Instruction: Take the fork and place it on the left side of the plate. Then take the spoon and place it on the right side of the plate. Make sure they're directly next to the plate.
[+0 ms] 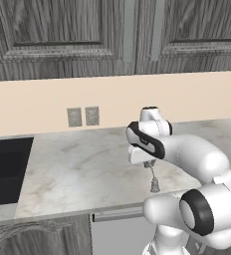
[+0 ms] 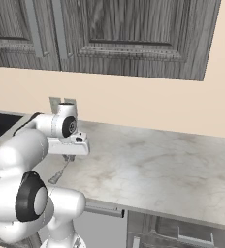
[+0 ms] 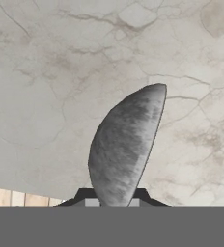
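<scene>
While clamped narrow on the spoon (image 1: 153,180), claw (image 1: 148,163) above the marble counter (image 1: 82,169), handle end hanging down.

the spoon (image 1: 153,178) hangs from the gripper (image 1: 148,163) above the surface (image 1: 82,169), handle end lowest, near the front edge. in the hand view the spoon (image 3: 126,144) stands between the finger tips, over the surface (image 3: 46,87). two wall outlets (image 1: 83,116) sit on the wall behind the surface, left of the gripper. a sink (image 1: 5,167) lies at the surface's far left. cabinets (image 1: 62,35) hang above.
</scene>
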Controlling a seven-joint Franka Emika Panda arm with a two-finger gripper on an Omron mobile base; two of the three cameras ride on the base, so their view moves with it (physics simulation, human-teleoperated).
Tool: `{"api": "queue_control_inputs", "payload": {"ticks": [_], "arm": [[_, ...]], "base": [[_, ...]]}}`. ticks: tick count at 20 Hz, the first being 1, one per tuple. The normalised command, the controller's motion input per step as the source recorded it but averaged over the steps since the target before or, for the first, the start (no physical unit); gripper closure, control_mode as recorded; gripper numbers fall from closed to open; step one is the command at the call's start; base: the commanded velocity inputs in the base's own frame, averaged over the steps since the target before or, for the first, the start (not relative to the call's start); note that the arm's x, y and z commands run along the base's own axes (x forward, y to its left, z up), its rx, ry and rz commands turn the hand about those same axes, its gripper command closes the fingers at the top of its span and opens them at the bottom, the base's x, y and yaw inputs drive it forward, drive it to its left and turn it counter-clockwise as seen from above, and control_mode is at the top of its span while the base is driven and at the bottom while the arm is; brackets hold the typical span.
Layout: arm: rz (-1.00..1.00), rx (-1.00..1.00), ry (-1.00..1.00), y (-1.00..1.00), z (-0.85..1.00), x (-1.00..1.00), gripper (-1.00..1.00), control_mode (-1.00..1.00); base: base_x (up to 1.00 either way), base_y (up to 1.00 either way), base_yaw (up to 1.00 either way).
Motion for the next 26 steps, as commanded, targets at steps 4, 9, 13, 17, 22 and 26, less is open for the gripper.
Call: {"api": "queue_control_inputs", "payload": {"ticks": [4,9,13,17,22,26], "arm": [[0.00,0.00,0.00,0.00,0.00,0.00,1.00,-1.00],[0.00,0.00,0.00,0.00,0.00,0.00,1.00,-1.00],[0.00,0.00,0.00,0.00,0.00,0.00,1.00,-1.00],[0.00,0.00,0.00,0.00,0.00,-0.07,1.00,-1.00],[0.02,0.00,-0.07,0.00,-0.10,-0.52,1.00,-1.00],[0.30,0.00,-0.02,0.00,-0.07,-0.50,1.00,-1.00]], "base": [[0.00,0.00,0.00],[0.00,0.00,0.00],[0.00,0.00,0.00],[0.00,0.00,0.00],[0.00,0.00,0.00],[0.00,0.00,0.00]]}}
